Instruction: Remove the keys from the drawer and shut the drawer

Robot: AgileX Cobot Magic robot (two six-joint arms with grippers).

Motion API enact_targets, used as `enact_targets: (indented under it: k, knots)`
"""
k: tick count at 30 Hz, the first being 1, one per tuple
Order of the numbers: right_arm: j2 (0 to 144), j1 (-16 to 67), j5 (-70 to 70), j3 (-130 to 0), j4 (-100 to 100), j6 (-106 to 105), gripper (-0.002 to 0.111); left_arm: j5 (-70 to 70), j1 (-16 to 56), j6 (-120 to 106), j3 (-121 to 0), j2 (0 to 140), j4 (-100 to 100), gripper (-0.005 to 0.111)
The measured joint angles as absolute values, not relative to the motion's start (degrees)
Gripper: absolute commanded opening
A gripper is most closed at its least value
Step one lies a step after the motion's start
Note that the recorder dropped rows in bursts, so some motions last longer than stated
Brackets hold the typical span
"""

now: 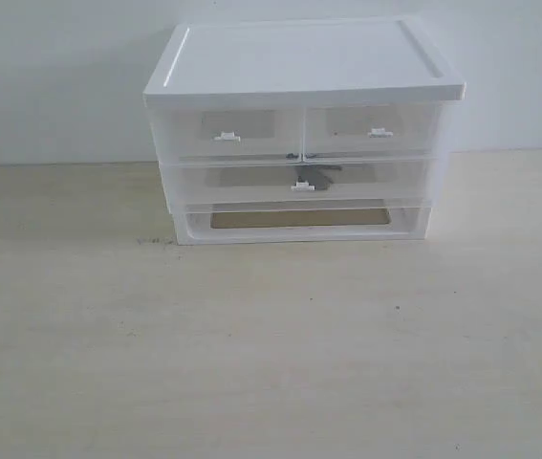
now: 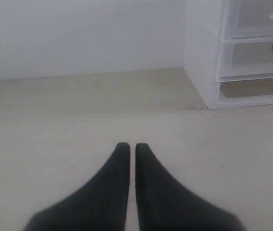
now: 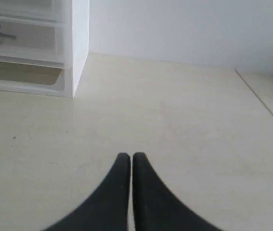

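Left gripper (image 2: 132, 145) and right gripper (image 3: 130, 155), both clenched empty, hang low over the bench (image 1: 251, 363) facing its back edge; keys (image 1: 320, 175) lie inside the drawer (image 1: 223, 182).

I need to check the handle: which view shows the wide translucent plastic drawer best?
The exterior view: the wide translucent plastic drawer shows its whole front and small white centre handle. Each wrist view catches only one end of it, cut off, without the handle.

no text, labels, brands or numbers can be read anywhere.
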State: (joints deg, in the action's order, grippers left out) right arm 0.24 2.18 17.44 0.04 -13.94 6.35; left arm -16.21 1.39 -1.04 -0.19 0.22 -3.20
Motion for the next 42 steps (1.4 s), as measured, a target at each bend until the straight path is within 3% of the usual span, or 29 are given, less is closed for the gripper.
enact_targets:
  k: [13, 20, 26, 33, 36, 38, 39, 42]
  knots:
    - [0.2, 2.2, -16.9, 0.0, -14.7, 7.9, 0.0, 16.2, 1.4, 12.6, -0.2, 0.1, 4.7, 0.004]
    - [0.2, 2.2, -31.5, -0.5, -14.5, 22.6, 0.0, 27.8, 1.4, 26.4, -1.1, 1.0, -8.4, 0.004]
    - [7.5, 2.2, -34.0, -8.2, -17.3, 27.2, 0.0, 35.3, 1.4, 32.7, -7.6, 12.5, -20.3, 0.004]
    - [30.1, 2.2, -36.3, -17.6, -38.3, 43.5, 0.0, 51.4, 1.4, 33.1, -13.4, 37.6, -40.6, 0.004]
    - [39.2, 2.2, -38.3, -19.6, -44.7, 48.2, 0.01, 58.6, 1.4, 29.6, -15.1, 48.2, -45.5, 0.004]
    - [46.3, 2.2, -39.8, -21.1, -47.8, 51.4, 0.02, 61.7, 1.5, 25.4, -16.2, 55.8, -46.9, 0.004]
    - [48.8, 2.2, -40.3, -21.6, -49.0, 52.2, 0.032, 63.0, 1.5, 22.6, -16.7, 59.7, -47.2, 0.004]
    - [62.1, 2.2, -42.1, -25.1, -53.4, 60.1, 0.045, 67.7, 1.5, 11.4, -20.2, 75.7, -47.6, 0.004]
